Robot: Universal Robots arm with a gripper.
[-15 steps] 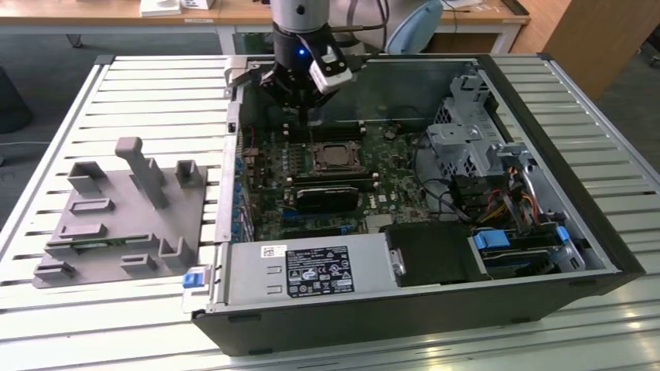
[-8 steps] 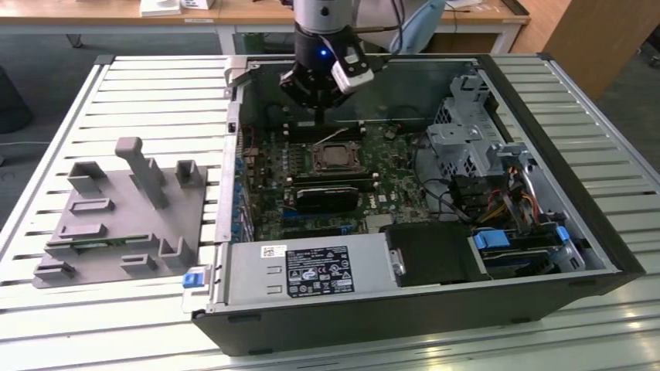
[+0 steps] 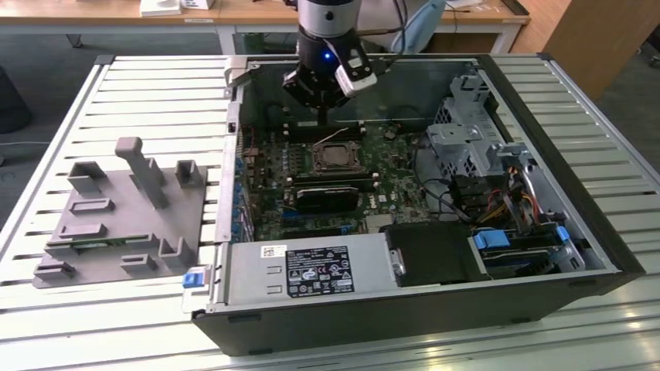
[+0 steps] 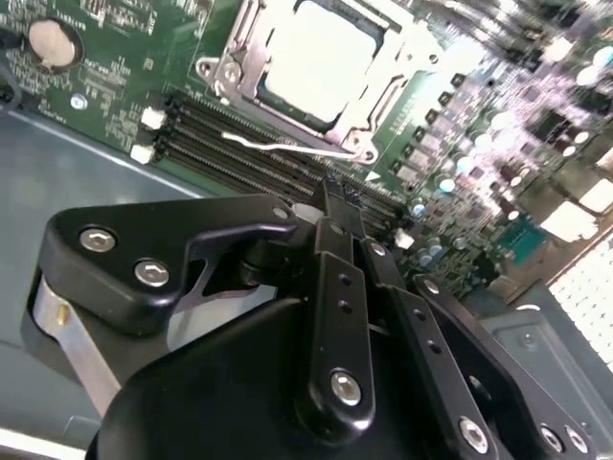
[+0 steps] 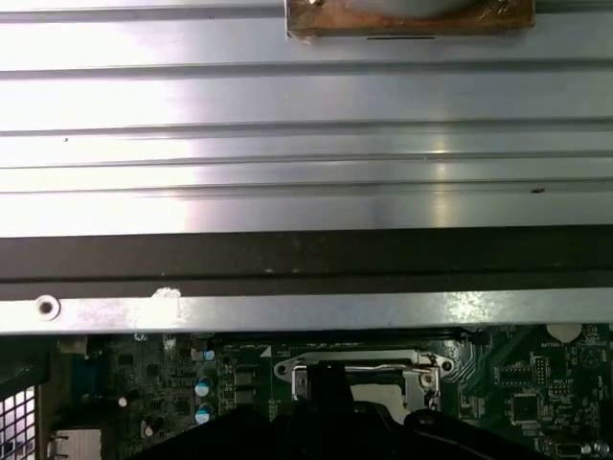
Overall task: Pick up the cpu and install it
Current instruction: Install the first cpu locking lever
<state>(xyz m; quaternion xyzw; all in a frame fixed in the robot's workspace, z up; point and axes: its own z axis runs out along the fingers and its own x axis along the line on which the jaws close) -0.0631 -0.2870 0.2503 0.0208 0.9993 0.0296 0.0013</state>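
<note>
Silver-grey cpu (image 4: 321, 62) flat in socket (image 4: 239, 77)

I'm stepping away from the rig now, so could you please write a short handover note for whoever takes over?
End effector: fingers closed together, holding nothing, poised above the motherboard inside the open computer case, beside the socket.
CPU: sits in the socket, silver top facing up, with the metal retention frame around it.
Done: the CPU has been picked up and placed in the socket.
Left: I cannot tell whether the retention frame is latched; check that.
The grey fixture plate lies on the table at the exterior view's left.
</note>
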